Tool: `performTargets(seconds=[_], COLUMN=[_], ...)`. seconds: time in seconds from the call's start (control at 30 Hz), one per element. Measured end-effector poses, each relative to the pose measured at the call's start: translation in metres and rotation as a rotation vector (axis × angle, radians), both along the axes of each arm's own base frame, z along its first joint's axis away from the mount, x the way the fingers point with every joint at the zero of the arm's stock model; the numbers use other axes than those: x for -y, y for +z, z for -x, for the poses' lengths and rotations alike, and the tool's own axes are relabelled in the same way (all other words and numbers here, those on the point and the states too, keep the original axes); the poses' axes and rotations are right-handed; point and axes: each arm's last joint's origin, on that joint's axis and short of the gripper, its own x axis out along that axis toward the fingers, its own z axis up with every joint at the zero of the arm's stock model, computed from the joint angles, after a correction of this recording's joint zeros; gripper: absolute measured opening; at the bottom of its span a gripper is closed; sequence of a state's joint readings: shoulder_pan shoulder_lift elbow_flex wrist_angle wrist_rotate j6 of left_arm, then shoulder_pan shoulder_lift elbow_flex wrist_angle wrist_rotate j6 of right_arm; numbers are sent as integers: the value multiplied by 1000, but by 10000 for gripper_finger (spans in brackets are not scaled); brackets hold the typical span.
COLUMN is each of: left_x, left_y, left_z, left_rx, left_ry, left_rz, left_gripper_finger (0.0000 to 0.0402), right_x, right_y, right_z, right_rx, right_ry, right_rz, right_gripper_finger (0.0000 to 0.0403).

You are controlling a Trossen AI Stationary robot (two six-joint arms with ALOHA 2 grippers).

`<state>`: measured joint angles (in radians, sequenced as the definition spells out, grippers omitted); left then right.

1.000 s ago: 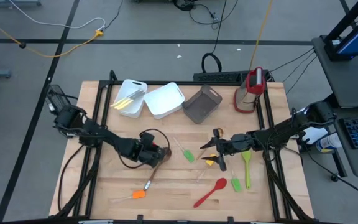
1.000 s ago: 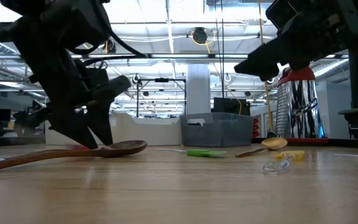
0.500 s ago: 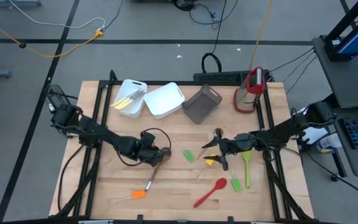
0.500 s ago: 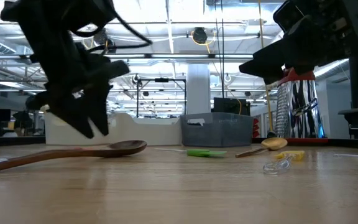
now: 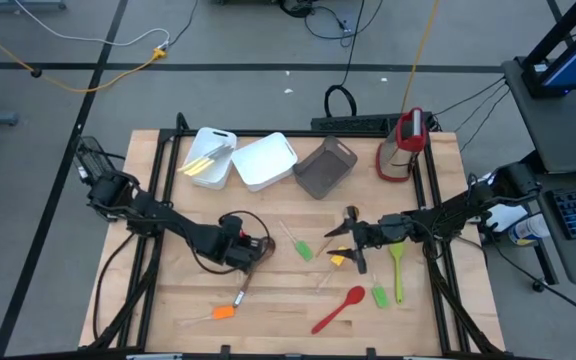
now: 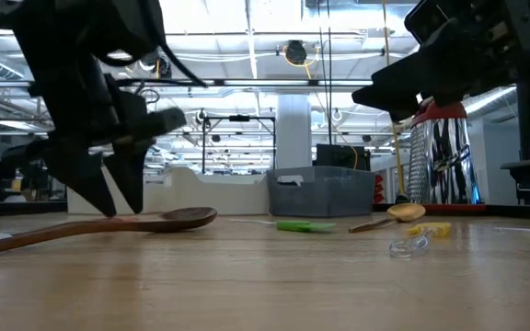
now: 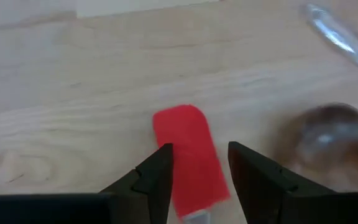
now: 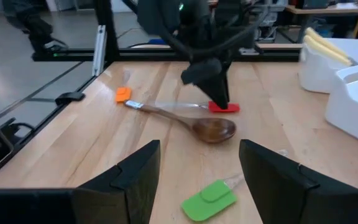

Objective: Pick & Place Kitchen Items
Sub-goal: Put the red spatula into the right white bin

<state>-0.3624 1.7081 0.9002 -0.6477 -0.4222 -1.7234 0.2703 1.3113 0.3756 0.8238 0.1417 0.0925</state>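
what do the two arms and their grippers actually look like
Both arms are dark, near-black jointed links, with black cables looping beside them. The left gripper ends in two black, angular, wedge-shaped fingers; the right gripper has two broader dark fingers of the same faceted shape. No markings are visible on either.

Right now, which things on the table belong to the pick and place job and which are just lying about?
Job: small red spatula, brown wooden spoon, green spatula, long red spoon, small orange spatula.
Lying about: red-and-silver appliance, black cable coil.
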Motion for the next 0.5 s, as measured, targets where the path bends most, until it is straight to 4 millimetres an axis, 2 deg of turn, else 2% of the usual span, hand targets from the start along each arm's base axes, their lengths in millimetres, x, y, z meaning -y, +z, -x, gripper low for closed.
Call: performTargets(seconds=[0.17,0.5], left_x=[0,-1], left_y=[-12,-14], left_z=[-2,-1], left_rx=[-29,-57], left_ry=[52,34], left_rz=[2,0], left_gripper_finger=[159,159], right_x=[2,1], right_y=[0,0], right_z=[0,0], right_rx=[-2,-2], right_ry=[-49,-45], right_rz=[10,9], right_gripper_finger=[212,212])
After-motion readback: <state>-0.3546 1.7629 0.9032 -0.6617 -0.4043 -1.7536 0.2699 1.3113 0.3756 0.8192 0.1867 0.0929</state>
